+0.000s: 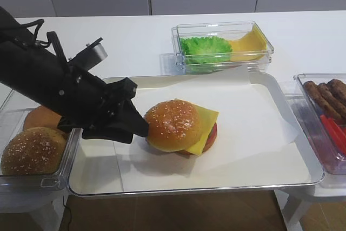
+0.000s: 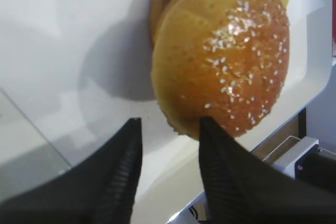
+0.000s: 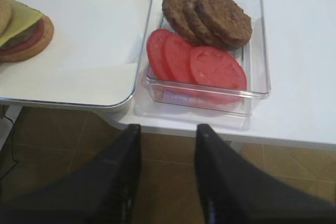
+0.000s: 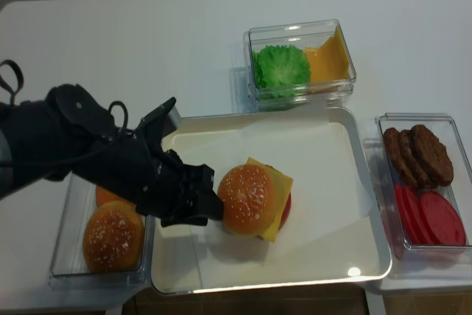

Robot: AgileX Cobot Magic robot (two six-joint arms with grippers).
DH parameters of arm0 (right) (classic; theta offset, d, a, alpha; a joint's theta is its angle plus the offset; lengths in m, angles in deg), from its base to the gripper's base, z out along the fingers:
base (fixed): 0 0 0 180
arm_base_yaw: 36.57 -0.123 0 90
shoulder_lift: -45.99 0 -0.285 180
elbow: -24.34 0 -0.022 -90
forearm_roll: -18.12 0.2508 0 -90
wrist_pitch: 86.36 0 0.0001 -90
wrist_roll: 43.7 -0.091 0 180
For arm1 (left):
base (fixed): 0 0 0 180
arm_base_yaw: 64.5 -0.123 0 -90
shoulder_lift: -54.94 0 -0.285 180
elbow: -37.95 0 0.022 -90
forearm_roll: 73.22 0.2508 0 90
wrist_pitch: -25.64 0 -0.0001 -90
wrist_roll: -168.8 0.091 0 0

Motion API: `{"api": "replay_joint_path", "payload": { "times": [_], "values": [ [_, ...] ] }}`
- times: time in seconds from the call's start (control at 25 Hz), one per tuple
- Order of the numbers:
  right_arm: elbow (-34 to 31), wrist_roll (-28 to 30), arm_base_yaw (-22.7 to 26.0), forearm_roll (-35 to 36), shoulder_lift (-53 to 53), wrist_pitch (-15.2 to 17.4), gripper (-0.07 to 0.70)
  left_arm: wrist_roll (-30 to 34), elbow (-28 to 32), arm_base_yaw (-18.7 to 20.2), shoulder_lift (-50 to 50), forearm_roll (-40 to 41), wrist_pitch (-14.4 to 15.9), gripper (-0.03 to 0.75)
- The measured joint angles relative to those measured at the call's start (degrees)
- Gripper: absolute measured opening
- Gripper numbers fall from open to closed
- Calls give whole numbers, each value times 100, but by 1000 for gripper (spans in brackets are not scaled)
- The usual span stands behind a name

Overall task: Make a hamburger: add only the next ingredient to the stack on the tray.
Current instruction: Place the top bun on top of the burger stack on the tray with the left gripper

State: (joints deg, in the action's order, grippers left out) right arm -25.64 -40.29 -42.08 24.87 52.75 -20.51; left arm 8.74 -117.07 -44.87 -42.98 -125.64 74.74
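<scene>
The sesame-seeded top bun [image 1: 172, 125] [image 2: 226, 51] [image 4: 247, 198] rests on the stack, slightly off to the left, on the paper-lined silver tray [image 1: 189, 190]. Below it, the square yellow cheese slice [image 1: 206, 118] and the red tomato [image 1: 212, 132] stick out on the right. My left gripper [image 1: 141, 128] [image 2: 169, 121] [image 4: 214, 208] sits just left of the bun, open, with the bun's edge and white paper showing between its fingers; the right fingertip [image 2: 210, 129] overlaps the bun's near edge. My right gripper [image 3: 168, 128] hangs open over the floor, in front of the table edge. The stack's right side [image 3: 23, 32] shows in the right wrist view.
A clear tub at the left holds another seeded bun [image 1: 32, 150] and a smooth bun [image 1: 40, 117]. Behind the tray, a tub holds lettuce [image 1: 205, 50] and a cheese slice [image 1: 251, 41]. A tub at the right holds patties [image 3: 210, 14] and tomato slices [image 3: 210, 64].
</scene>
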Motion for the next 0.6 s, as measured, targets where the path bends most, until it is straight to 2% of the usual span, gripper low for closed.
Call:
{"api": "replay_joint_path", "payload": {
  "times": [0.32,0.6],
  "values": [
    [0,0,0,0,0,0,260,107,0,0,0,-191,10,276],
    [0,0,0,0,0,0,260,115,0,0,0,-411,-102,347]
  ]
}}
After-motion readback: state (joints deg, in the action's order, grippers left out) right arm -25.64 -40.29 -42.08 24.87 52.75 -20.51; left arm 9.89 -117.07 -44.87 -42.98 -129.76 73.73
